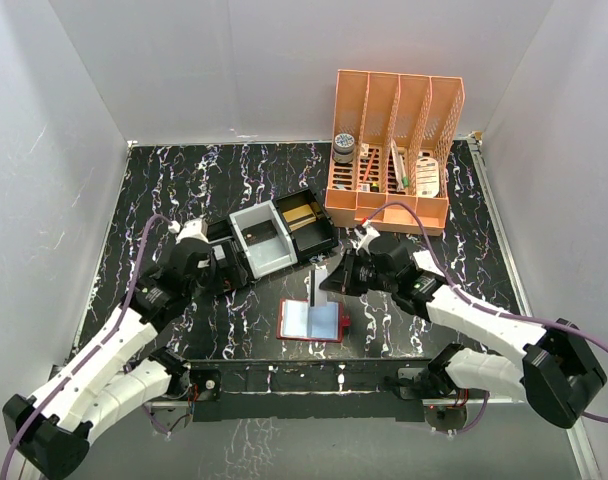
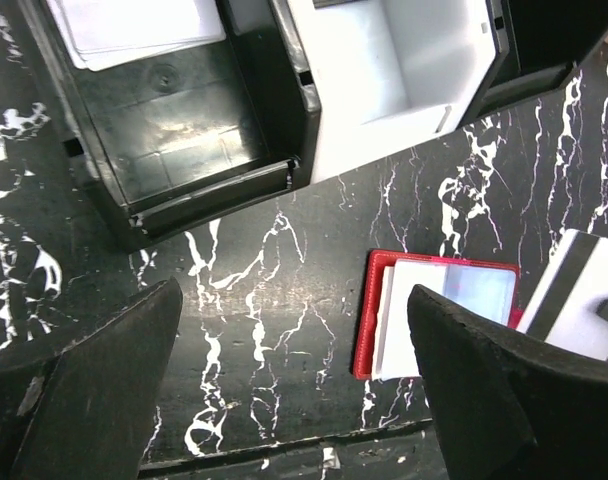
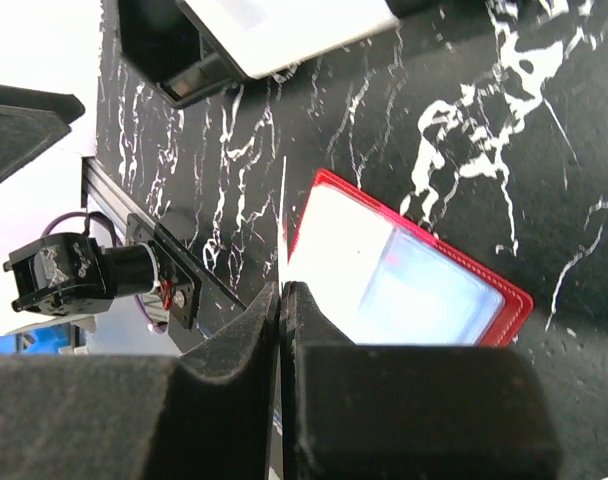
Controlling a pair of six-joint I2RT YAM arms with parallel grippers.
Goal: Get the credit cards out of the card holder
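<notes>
The red card holder lies open on the black marbled table, with pale blue and white credit cards on it. My right gripper is shut on a grey credit card with a dark stripe and holds it upright above the holder's far edge. In the right wrist view this card shows edge-on between the closed fingers, over the holder. My left gripper is open and empty, well above bare table left of the holder. The held card also shows there.
A black compartmented tray with a grey insert stands behind the holder; a white card lies in one compartment. An orange desk organizer with small items stands at the back right. White walls close in the table.
</notes>
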